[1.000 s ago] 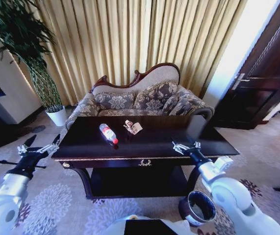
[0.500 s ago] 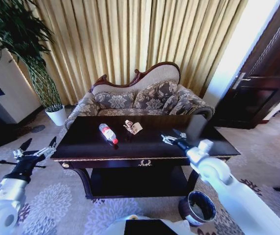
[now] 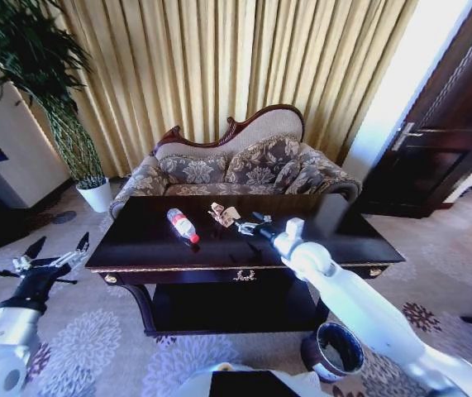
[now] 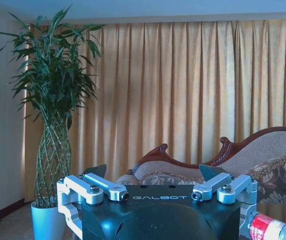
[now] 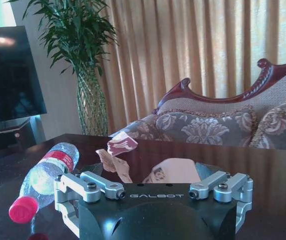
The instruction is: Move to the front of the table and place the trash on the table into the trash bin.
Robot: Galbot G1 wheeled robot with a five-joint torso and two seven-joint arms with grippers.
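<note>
On the dark glossy table (image 3: 343, 236) lie a clear bottle (image 3: 183, 225) with a red cap and a crumpled tan-white wrapper (image 3: 225, 214) just to its right. My right gripper (image 3: 250, 223) is stretched over the tabletop, open, close to the wrapper's right side. In the right wrist view the wrapper (image 5: 118, 149) lies just ahead of the open right gripper (image 5: 150, 175), and the bottle (image 5: 48, 174) lies off to one side. My left gripper (image 3: 57, 246) hangs open off the table's left end, above the carpet. The trash bin (image 3: 339, 350) stands on the floor by the table's right front leg.
A patterned sofa (image 3: 236, 169) stands behind the table, with gold curtains (image 3: 244, 66) beyond. A tall plant in a white pot (image 3: 97, 197) is at the back left. A dark door (image 3: 442, 141) is at the right. Carpet lies open at the front left.
My right arm has reached forward and leftward across the table, from near its right front edge to beside the wrapper. My left gripper has sunk slightly lower and farther left.
</note>
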